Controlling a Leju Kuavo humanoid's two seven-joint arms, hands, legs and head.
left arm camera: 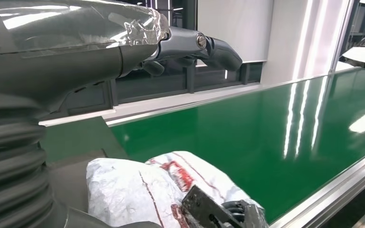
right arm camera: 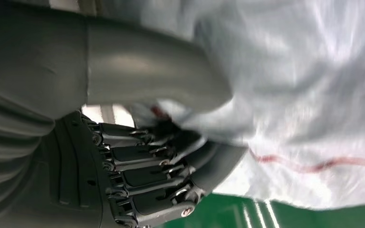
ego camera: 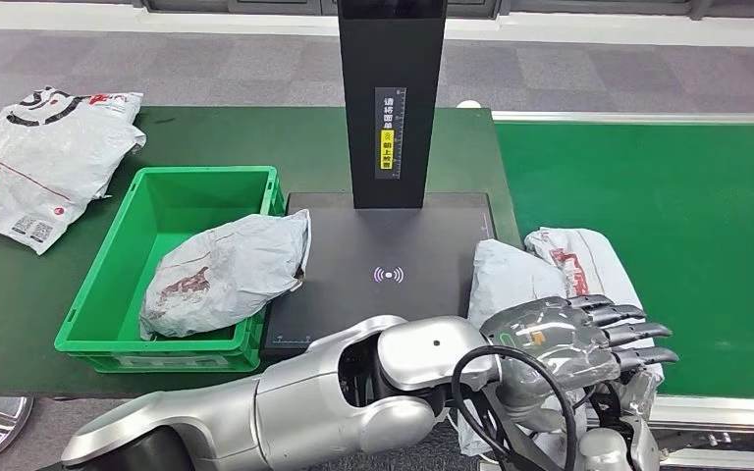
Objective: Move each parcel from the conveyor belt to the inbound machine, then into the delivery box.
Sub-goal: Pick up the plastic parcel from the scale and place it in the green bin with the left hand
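- Left hand (ego camera: 574, 339) reached across body, hovering over white parcel (ego camera: 540, 270) at near edge of conveyor belt (ego camera: 648, 196); fingers straight, spread a bit, nothing in them.
- Left wrist view: left-hand fingers (left arm camera: 214, 47) extended above belt (left arm camera: 247, 137), well clear of crumpled parcel (left arm camera: 142, 190) below.
- Right hand (ego camera: 628, 412) low at frame bottom, under left hand, against same parcel's near end.
- Right wrist view: right hand (right arm camera: 152, 156) w/ thumb over top of white plastic (right arm camera: 304, 95) and dark fingers (right arm camera: 142, 175) curled beneath; parcel pinched between, so held.
- Parcel: white poly bag w/ red print, wrinkled, lying partly on belt, partly overlapping right edge of inbound machine's black plate (ego camera: 383, 265).
- Inbound machine: flat black platform w/ small wave icon, black upright post (ego camera: 391, 98) w/ yellow-and-white label; nothing on plate centre.
- Green delivery box (ego camera: 172, 206) just left of plate, on dark green table (ego camera: 20, 294).
- 2nd parcel (ego camera: 221, 275), grey-white w/ dark red print, lying in box, upper end draped over box's right rim and touching plate edge.
- 3rd parcel (ego camera: 44, 162), white w/ red & black print, flat on table's far-left corner, hanging partly off edge, apart from box.
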